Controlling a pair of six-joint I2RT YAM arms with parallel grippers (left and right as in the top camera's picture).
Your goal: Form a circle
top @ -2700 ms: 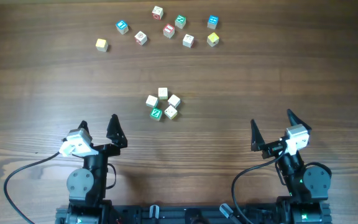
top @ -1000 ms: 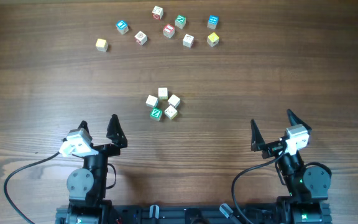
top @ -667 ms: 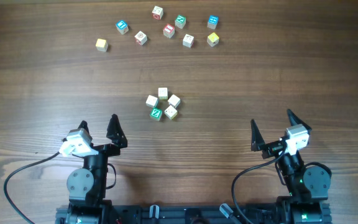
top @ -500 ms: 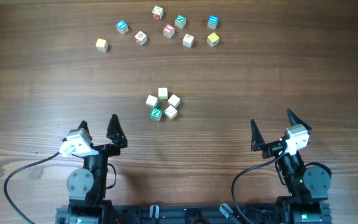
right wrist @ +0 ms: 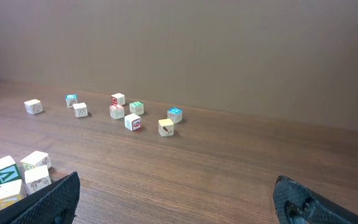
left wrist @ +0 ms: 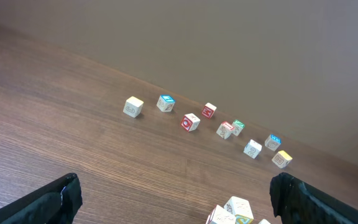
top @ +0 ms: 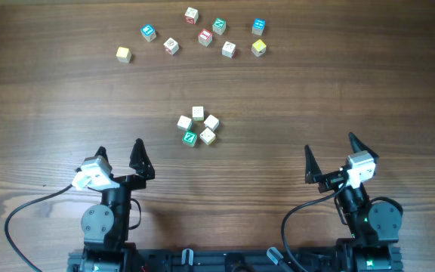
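**Ring Looked Made, Both Arms Back At Base**

And there it was, mid-table: the circle (top: 207, 135), five little cubes pulled into a tight ring, the green Z cube (top: 190, 138) at its near-left corner and four pale ones closing the loop. We saw small gaps between neighbours, but the shape read round enough. We judged the forming as good as done, with at most a nudge to even the spacing left. Well apart from it, along the far side of the table (top: 338, 83), the spare cubes (top: 205, 36) lay scattered from the yellowish one on the left to the blue and yellow pair on the right. None of them was part of the ring.

Over to the arms. The left gripper (top: 119, 147) sat folded back near its base, fingers pointing up the table, jaws spread wide and holding nothing. The ring lay ahead of it and to its right. The right gripper (top: 329, 143) mirrored it on the other side, tucked low and jaws gaping too. Nothing lay between them, and neither was touching a cube.
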